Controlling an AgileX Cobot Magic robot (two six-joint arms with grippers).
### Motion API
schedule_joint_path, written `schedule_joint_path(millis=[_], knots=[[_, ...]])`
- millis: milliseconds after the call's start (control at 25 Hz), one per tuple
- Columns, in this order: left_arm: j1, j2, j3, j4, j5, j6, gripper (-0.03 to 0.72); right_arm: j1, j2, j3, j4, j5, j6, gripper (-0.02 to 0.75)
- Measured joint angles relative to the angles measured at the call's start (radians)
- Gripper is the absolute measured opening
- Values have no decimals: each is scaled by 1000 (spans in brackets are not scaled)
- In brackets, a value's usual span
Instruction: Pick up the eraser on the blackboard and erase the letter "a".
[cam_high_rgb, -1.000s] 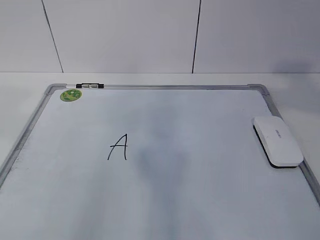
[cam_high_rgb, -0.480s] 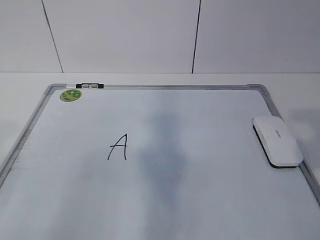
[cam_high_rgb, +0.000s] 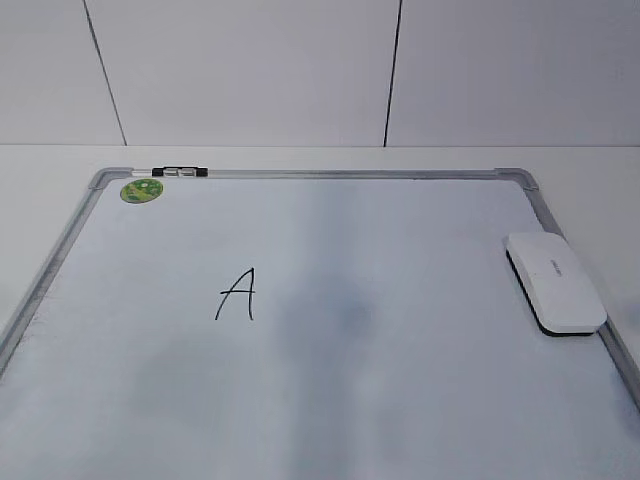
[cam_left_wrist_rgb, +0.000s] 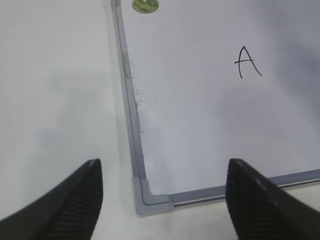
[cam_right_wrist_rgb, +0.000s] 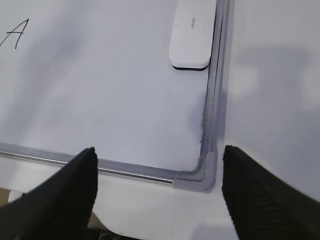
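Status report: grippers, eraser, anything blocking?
Left gripper open, empty. Right gripper open, empty. Eraser untouched at blackboard right edge. Letter unerased, path clear.

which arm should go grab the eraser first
Right. The eraser lies along the blackboard's right edge, straight ahead of the open right gripper. The left gripper hangs over the opposite near corner, beyond the letter.
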Motion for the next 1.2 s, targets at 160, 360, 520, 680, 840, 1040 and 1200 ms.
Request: schedule_joint_path(millis=[160, 360, 520, 680, 840, 1040, 1200], knots=[[0, -87, 0, -2, 2, 0, 551, 0, -103, 18, -22, 0, -4, 593], [0, -188, 0, -2, 2, 0, 531, 0, -185, 18, -35, 0, -4, 593], [0, -226, 17, -4, 0, 0, 522, 0, -205, 18, -38, -5, -4, 593], [0, -226, 71, -25, -2, 0, 519, 0, -208, 18, -38, -35, -6, 593], [0, -226, 91, -36, -11, 0, 510, 0, -208, 18, -38, -57, -8, 592], [0, -226, 92, -9, -9, 0, 499, 0, -208, 52, -39, -83, -9, 592], [0, -226, 94, -5, -7, 0, 498, 0, -210, 56, -39, -87, -18, 592]])
